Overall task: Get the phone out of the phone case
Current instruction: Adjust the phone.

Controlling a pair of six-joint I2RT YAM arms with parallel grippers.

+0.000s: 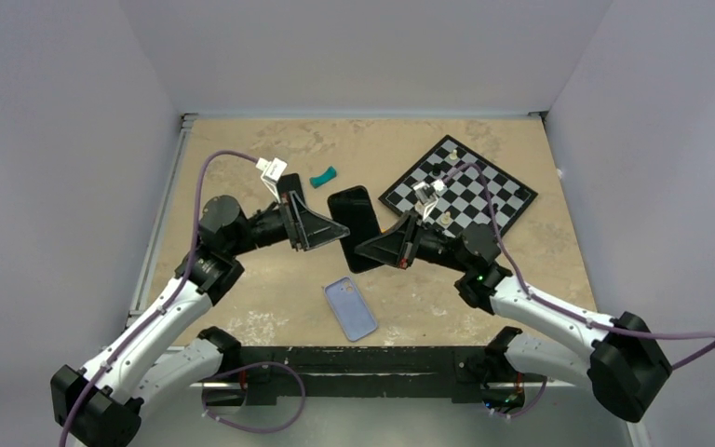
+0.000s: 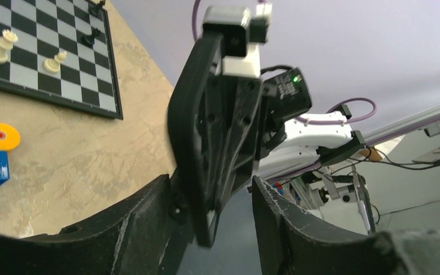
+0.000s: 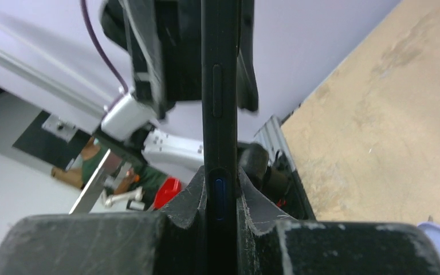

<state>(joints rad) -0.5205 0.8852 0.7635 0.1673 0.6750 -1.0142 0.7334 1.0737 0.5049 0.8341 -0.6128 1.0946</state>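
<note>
Right, the tan worktop (image 1: pixel 242 158) fills my overhead feed, with the chessboard (image 1: pixel 498 191) lying at an angle toward its far right corner. Near the middle, the black phone (image 1: pixel 354 209) is out of its case and sits between the two arms. The lavender phone case (image 1: pixel 350 309) lies flat on the worktop, nearer the arm bases and apart from the phone.

On my right wrist feed, the right tool (image 3: pixel 220 200) is clenched on the phone's thin edge, one finger against each face. On my left wrist feed, the left tool (image 2: pixel 209 195) has its fingers (image 2: pixel 143 223) spread, with the right tool and the dark phone between them. I cannot tell whether they touch the phone.

White chess pieces (image 2: pixel 0 48) stand on the board. A small teal object (image 1: pixel 322 176) rests just beyond the phone.
</note>
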